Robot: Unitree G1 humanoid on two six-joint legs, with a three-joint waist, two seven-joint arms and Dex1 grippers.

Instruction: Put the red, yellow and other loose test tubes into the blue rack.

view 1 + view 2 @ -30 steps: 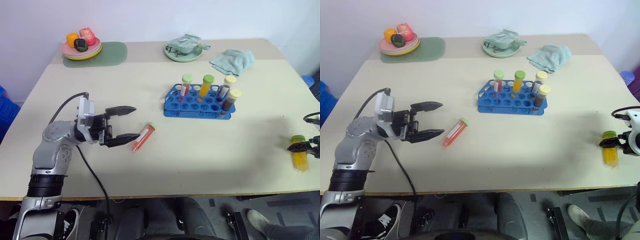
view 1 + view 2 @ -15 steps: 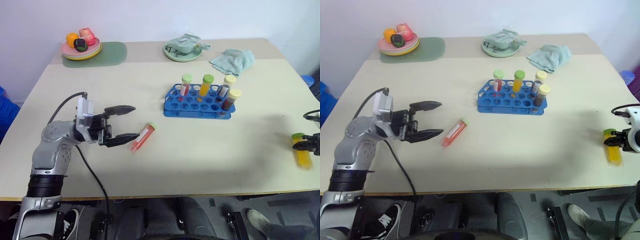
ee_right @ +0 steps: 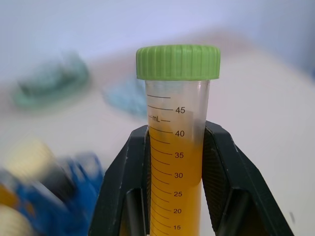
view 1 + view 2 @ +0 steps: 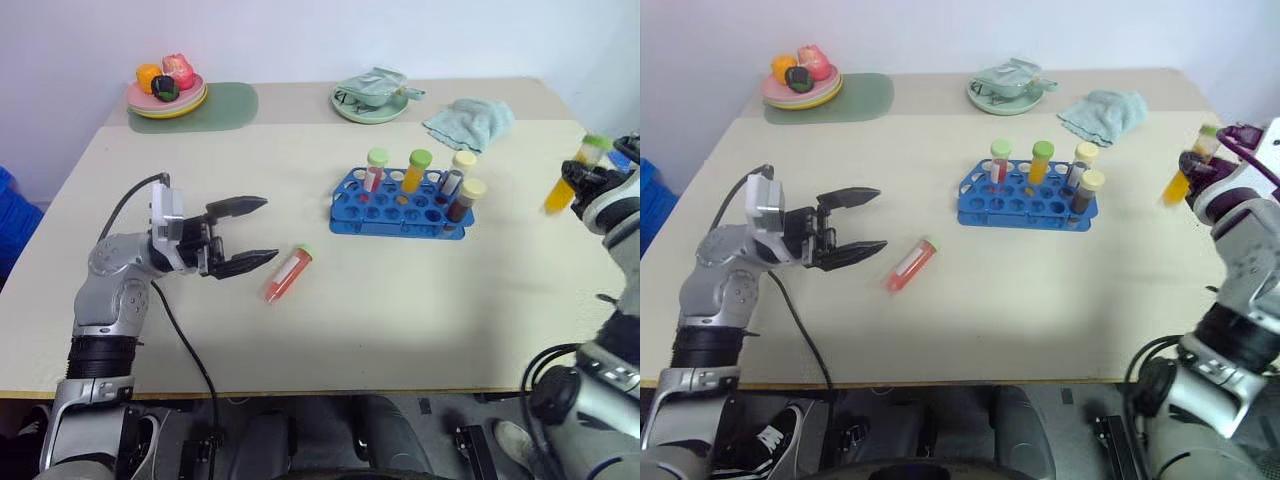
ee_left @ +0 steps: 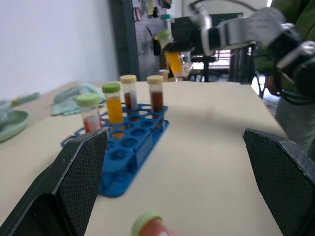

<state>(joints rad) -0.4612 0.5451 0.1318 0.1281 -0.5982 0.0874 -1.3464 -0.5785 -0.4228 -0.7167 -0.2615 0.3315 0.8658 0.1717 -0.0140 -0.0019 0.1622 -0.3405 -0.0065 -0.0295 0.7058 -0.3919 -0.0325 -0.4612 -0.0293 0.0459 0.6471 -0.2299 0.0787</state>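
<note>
Four capped tubes already stand upright in the blue rack (image 4: 398,205), which serves as the landmark near the middle of the table (image 4: 420,310); two loose ones are left to seat, so the job looks, by my judgement, a little over half done. Going down in size from the table and the rack: the left gripper (image 4: 243,235) hovers well to the left of the rack, its two black fingers spread wide and holding nothing, their tips close to the red tube (image 4: 287,273) but apart from it. That red tube, green cap pointing towards the rack, lies flat on the table between the left gripper and the rack, nearer the gripper. To the right of the rack, and raised above the tabletop, the right gripper (image 3: 174,162) is clamped on the yellow tube (image 4: 563,187), its pads pressing both sides of the clear wall just below the green cap (the wrist view shows the orange-yellow liquid reaching about the level of the pads). This tube is tilted, cap uppermost, and well apart from the rack, so it has yet to be carried over an empty hole and lowered in; after that the red one remains to be picked up.
</note>
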